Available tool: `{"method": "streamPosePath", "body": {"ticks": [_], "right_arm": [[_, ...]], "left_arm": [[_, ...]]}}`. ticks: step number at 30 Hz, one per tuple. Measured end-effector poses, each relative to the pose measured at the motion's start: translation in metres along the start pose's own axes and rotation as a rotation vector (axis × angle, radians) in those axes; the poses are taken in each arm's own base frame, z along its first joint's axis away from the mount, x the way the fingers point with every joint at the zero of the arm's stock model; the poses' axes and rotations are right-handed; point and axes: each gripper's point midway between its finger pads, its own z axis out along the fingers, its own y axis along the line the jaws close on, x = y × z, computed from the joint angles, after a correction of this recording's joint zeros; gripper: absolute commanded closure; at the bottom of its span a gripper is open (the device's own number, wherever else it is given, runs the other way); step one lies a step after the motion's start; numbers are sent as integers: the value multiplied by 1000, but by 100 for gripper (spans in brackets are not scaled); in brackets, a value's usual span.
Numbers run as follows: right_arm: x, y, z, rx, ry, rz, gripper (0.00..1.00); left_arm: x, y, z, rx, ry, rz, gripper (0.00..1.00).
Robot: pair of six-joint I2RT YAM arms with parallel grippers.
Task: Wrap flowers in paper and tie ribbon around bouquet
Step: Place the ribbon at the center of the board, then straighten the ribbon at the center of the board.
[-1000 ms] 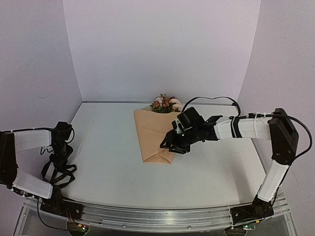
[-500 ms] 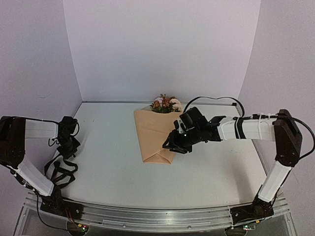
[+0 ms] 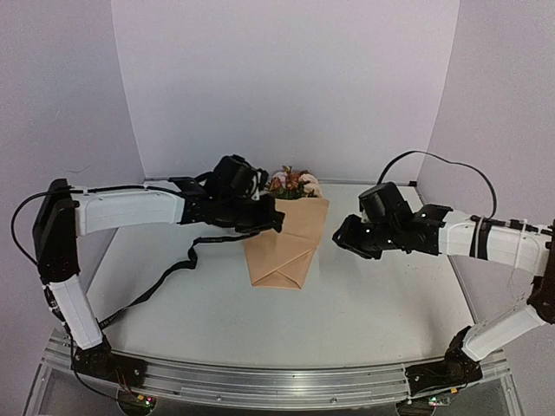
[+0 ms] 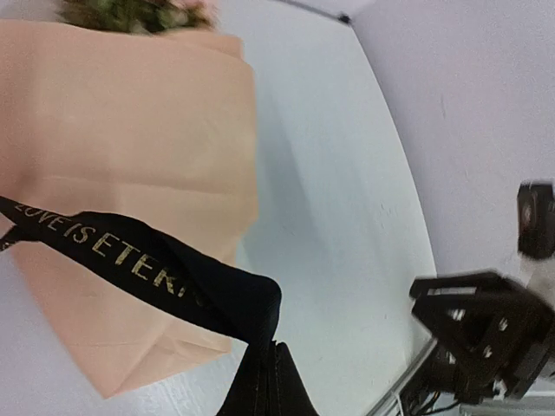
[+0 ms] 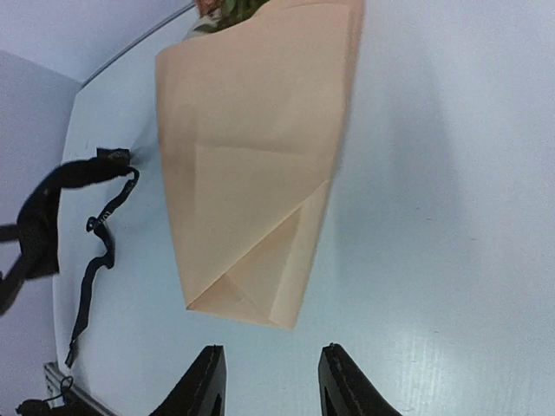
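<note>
Both arms wear white shells on their long links and black housings at the joints. The left arm has a thin black cable running along its top, and a second cable bows out beside its black elbow block. The right arm has dark bands across its white forearm, and a black cable arcs above it. Each black base is bolted to a ribbed silver rail along the tabletop's near edge, with small green and red lights just below it. The right jaws are matte black with rounded tips. The left jaws are black and flat-sided.
</note>
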Motion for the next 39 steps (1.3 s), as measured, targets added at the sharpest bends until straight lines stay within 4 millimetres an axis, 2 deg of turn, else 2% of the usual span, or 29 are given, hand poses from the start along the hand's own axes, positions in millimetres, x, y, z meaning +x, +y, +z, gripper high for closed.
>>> {"method": "streamPosePath", "body": {"ticks": [1,2,3,6,8,10,12,14,17,19,22,25,27,30,35,39], "right_arm": [[-4,-12,-7,33,-31,15,58],[-8,-24,-14,66,-62,30,55],[-11,-34,-20,95,-89,44,53],[-14,-63,-36,177,-151,72,44],[-15,-71,-41,205,-164,76,38],[-13,-73,-40,222,-154,60,35],[-12,-68,-33,231,-116,31,35],[-13,-54,-19,228,-69,-10,34],[-19,-17,9,179,6,-90,36],[-24,14,29,130,59,-157,36],[-33,67,64,49,102,-264,39],[-38,106,95,-13,115,-358,39],[-34,117,111,-28,129,-398,39],[-24,125,134,-39,162,-451,40],[-6,117,165,-21,221,-488,40],[8,107,182,1,263,-502,42]], "left_arm": [[15,-16,15,39,52,42,85],[32,-30,28,77,101,83,71],[48,-40,39,107,145,116,64],[92,-59,54,175,266,189,42],[101,-61,54,183,290,209,35],[92,-55,49,174,261,201,35],[77,-28,33,120,220,140,35],[49,17,8,33,149,32,36],[-3,99,-31,-130,-13,-155,36],[-21,148,-54,-213,-98,-273,37],[-4,212,-76,-317,-124,-440,37],[26,257,-84,-402,-87,-569,36],[36,268,-87,-428,-73,-616,36],[36,270,-88,-429,-72,-621,36],[38,278,-74,-461,-14,-568,36],[54,292,-62,-501,55,-539,35]]}}
